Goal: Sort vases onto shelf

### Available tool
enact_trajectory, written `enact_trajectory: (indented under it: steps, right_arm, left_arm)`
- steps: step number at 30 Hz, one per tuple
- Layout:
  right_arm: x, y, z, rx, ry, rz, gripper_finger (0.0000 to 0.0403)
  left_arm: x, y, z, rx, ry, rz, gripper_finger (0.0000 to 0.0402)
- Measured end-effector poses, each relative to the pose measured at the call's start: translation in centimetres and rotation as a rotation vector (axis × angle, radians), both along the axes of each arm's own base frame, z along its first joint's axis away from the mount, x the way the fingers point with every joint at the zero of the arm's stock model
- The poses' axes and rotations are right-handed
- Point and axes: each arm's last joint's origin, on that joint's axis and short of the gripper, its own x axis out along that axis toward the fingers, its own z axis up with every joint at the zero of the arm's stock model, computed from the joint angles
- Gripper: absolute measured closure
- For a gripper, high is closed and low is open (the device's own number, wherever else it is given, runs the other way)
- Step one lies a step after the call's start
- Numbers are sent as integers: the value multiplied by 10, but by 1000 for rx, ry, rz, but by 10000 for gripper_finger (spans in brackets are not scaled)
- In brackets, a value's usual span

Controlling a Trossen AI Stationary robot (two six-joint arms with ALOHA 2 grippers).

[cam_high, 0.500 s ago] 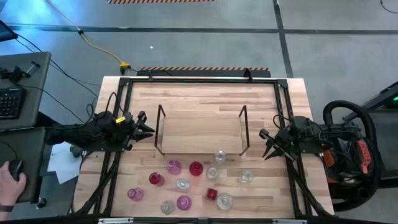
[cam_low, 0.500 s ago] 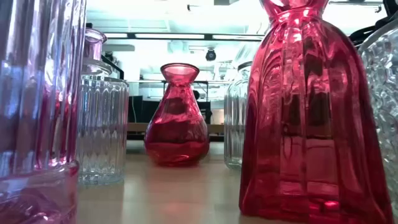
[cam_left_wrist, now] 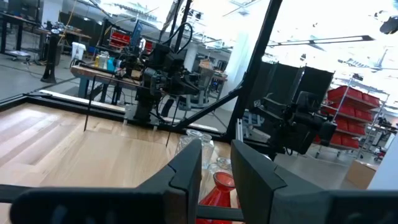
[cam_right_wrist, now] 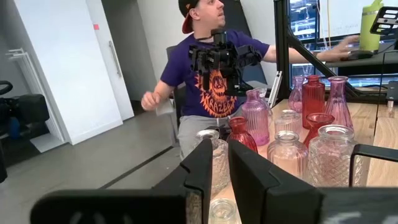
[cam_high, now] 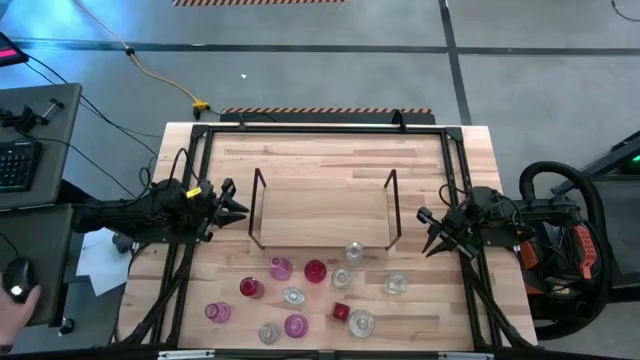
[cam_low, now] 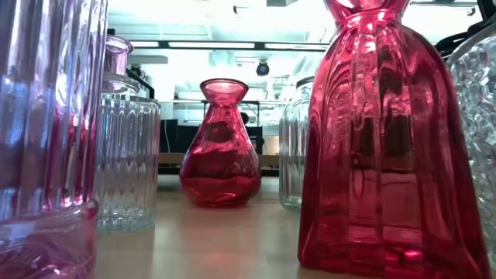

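The shelf (cam_high: 322,206), a light-wood board with dark wire frames at its two ends, lies mid-table. Several small vases stand upright on their bases on the tabletop near of it: clear (cam_high: 354,250), pink (cam_high: 280,268), red (cam_high: 315,271), red (cam_high: 250,288), pink (cam_high: 296,325) and others. The low view shows a red vase (cam_low: 220,147) behind a bigger red one (cam_low: 387,147). My left gripper (cam_high: 240,208) (cam_left_wrist: 216,152) hovers left of the shelf, narrowly open and holding nothing. My right gripper (cam_high: 424,232) (cam_right_wrist: 213,149) hovers right of the shelf, narrowly open too, holding nothing.
A dark metal frame (cam_high: 205,135) runs round the table's edges. A person in a purple shirt (cam_right_wrist: 211,74) sits off the table's left side, a hand (cam_high: 8,305) by a mouse on the side desk. Bare wood (cam_high: 320,150) lies far of the shelf.
Both arms and all vases have kept still. The person's hand on the side desk has slid off the mouse toward the near side.
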Motion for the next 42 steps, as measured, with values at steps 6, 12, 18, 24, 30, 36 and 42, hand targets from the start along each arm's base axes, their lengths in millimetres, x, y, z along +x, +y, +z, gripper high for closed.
enact_trajectory:
  steps: [6, 12, 18, 24, 30, 36, 42]
  right_arm:
    - [0, 0, 0, 0, -1, 0, 355]
    - [0, 0, 0, 0, 0, 0, 355]
    - [0, 0, 0, 0, 0, 0, 355]
    - [0, 0, 0, 0, 0, 0, 355]
    - [0, 0, 0, 0, 0, 0, 355]
    - [0, 0, 0, 0, -1, 0, 355]
    - [0, 0, 0, 0, 0, 0, 355]
  left_arm:
    - [0, 0, 0, 0, 0, 0, 326]
    - [0, 0, 0, 0, 0, 0, 326]
    - [0, 0, 0, 0, 1, 0, 326]
    - [0, 0, 0, 0, 0, 0, 326]
    - [0, 0, 0, 0, 0, 0, 326]
    - [0, 0, 0, 0, 0, 0, 326]
    - [0, 0, 2, 43, -28, 16, 326]
